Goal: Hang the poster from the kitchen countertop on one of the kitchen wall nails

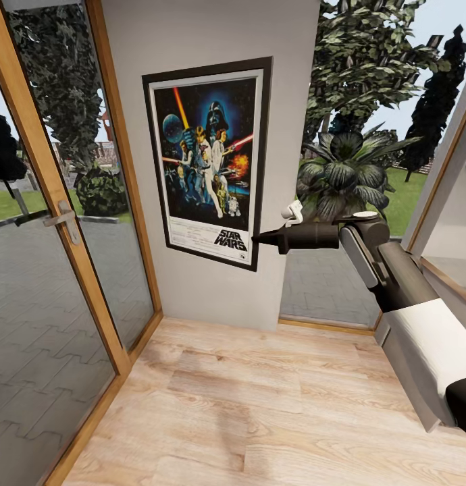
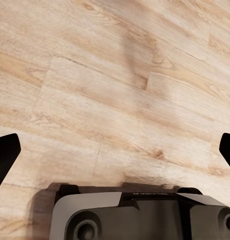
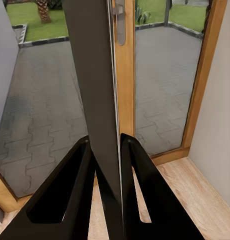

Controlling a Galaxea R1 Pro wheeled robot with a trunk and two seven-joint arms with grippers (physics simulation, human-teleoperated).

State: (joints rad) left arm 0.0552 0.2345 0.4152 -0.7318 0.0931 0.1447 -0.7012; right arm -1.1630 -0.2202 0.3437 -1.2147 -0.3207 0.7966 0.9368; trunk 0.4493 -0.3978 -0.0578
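Note:
The black-framed Star Wars poster (image 1: 206, 162) is held upright in the air in front of the narrow grey wall (image 1: 192, 34), slightly tilted. My right gripper (image 1: 260, 237) reaches in from the right and is shut on the poster's lower right edge. In the right wrist view the poster (image 3: 95, 75) runs edge-on between the two dark fingers (image 3: 70, 190) of the right gripper (image 3: 107, 150). My left gripper (image 2: 115, 150) hangs open over the plank floor (image 2: 115, 75), holding nothing. The wall nails are hidden, and the kitchen countertop is out of view.
A wood-framed glass door with a metal handle (image 1: 64, 219) stands to the left of the wall. A tall window with plants outside (image 1: 348, 175) is on the right. Light-wood plank floor (image 1: 260, 405) lies below.

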